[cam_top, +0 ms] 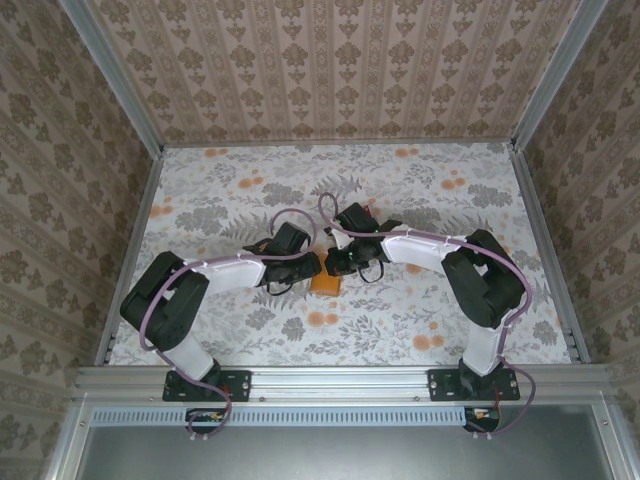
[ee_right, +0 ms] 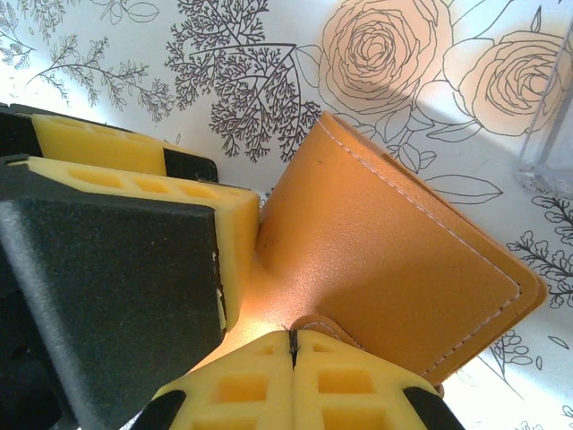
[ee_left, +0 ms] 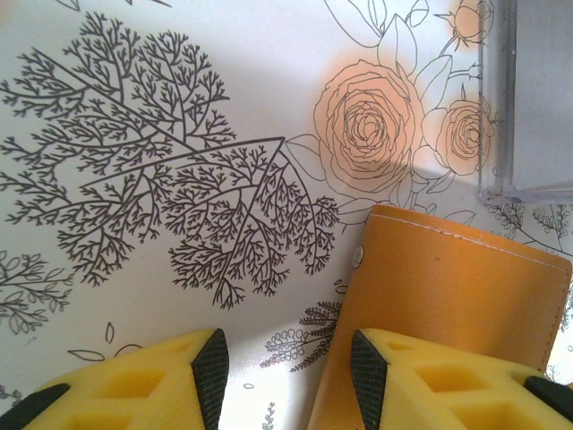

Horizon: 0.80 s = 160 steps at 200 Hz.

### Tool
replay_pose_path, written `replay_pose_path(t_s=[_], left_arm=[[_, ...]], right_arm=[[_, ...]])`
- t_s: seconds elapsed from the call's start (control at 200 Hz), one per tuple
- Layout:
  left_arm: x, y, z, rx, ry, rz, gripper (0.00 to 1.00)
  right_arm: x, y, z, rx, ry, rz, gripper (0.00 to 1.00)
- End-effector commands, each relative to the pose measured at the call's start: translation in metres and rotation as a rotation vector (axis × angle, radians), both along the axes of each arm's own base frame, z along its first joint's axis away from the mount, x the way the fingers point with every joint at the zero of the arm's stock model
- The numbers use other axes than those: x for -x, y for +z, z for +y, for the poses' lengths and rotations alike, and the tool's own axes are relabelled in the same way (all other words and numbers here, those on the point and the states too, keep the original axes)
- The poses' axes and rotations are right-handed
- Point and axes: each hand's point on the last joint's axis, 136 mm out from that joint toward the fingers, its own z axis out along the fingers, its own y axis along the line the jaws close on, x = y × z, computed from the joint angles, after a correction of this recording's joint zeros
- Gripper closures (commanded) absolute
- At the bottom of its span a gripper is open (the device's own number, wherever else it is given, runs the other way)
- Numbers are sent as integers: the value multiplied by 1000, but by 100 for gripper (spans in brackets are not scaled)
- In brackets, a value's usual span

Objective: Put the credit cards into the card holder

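From where I stood, both arms reached in over the flowered table (cam_top: pixel 230 200) and met near its middle, their wrists almost nose to nose above the card holder (cam_top: pixel 325 284). The little orange-tan wallet lay closed, slightly nearer the arms' bases than the two grippers, with the left gripper (cam_top: pixel 303 267) at its left side and the right gripper (cam_top: pixel 338 266) just behind it. Seen from the left wrist, the left gripper (ee_left: pixel 288 367) had its jaws spread, with bare tablecloth showing in the gap. Its right-hand yellow finger (ee_left: pixel 448 385) sat over the stitched cover of the card holder (ee_left: pixel 457 287), whose left edge with its small stud ran down between the fingers. It gripped nothing that I could make out. From the right wrist, the right gripper (ee_right: pixel 292 358) had its two yellow fingers pressed tight together with no gap at all. Their tips were right against the near edge of the card holder (ee_right: pixel 385 260), where the leather curled up a little. Whether a sliver of that leather was nipped between them I could not tell. One finger of the left gripper (ee_right: pixel 237 242) touched the wallet's side there as well. A clear plastic stand (ee_left: pixel 528 98) stood on the cloth just beyond the wallet, apart from it.
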Motion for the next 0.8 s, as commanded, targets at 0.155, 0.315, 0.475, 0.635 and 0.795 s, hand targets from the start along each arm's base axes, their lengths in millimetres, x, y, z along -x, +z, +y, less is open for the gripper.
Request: replay_pose_path(t_s=[0.155,0.315,0.475,0.635,0.795], left_arm=[[16,-11,-8,-6,-54,62,52],[15,-5,-1,-22,-45,48,52],[11,6,13,-41,-23,2,52],[-4,38,44,-114,11,-113,50],[-18,76,90,-197,83,-224,48]], right_arm=[[21,-63,-23,172,1,84,100],[21,-76,-26,196,-4,96,100],[18,-51,-22,156,0,52,96],[3,0,-19,133,17,-74,79],[-14,55,-26,139,5,-247,52]])
